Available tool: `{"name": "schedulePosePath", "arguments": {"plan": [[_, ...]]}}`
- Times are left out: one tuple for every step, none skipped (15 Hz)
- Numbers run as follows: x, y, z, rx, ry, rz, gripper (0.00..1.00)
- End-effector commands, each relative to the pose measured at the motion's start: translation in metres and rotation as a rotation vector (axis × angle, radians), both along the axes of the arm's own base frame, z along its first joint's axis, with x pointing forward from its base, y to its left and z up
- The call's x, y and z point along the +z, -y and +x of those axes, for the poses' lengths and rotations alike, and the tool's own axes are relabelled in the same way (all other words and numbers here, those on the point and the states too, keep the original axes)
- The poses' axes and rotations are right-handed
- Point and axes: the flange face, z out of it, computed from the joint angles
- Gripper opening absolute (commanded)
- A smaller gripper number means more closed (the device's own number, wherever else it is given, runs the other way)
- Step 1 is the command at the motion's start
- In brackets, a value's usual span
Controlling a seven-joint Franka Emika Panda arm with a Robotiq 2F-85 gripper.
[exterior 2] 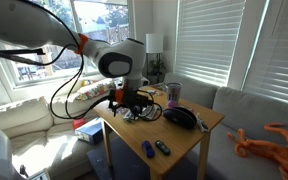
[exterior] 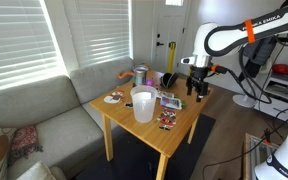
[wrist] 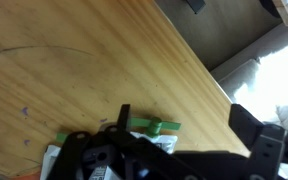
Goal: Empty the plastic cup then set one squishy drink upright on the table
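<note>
Evidently the plastic cup (exterior: 143,104) stands upright on the table (exterior: 187,113), so it looks not yet emptied. The tool (exterior: 197,92) hangs well apart from it, spread and holding nothing.

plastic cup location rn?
In an exterior view the plastic cup stands upright on the table, toward the sofa-side edge, next to a flat packet. The claw hovers apart from it, near the far corner.
</note>
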Motion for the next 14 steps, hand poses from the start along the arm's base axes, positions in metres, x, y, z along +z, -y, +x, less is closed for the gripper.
{"name": "schedulePosePath", "arguments": {"plan": [[-0.01,0.004,0.001,0.046,0.05,0.0,1.0],[-0.012,0.003,0.003,0.05,0.064,0.001,1.0],[-0.015,0.002,0.004,0.05,0.081,-0.007,1.0],[-0.018,0.001,0.005,0.051,0.096,-0.006,1.0],[-0.02,0.0,0.007,0.052,0.108,-0.008,0.95],[-0.023,0.0,0.008,0.055,0.118,-0.014,0.88],[-0.026,-0.001,0.009,0.056,0.129,-0.016,0.86],[-0.028,-0.002,0.01,0.057,0.136,-0.015,0.83],[-0.03,-0.002,0.012,0.057,0.145,-0.018,0.78],[-0.032,-0.004,0.013,0.061,0.152,-0.015,0.81],[-0.034,-0.006,0.014,0.065,0.159,-0.013,0.81],[-0.035,-0.007,0.014,0.07,0.165,-0.008,0.83],[-0.037,-0.008,0.015,0.073,0.171,-0.004,0.84],[-0.037,-0.01,0.016,0.076,0.177,0.003,0.84]]}}
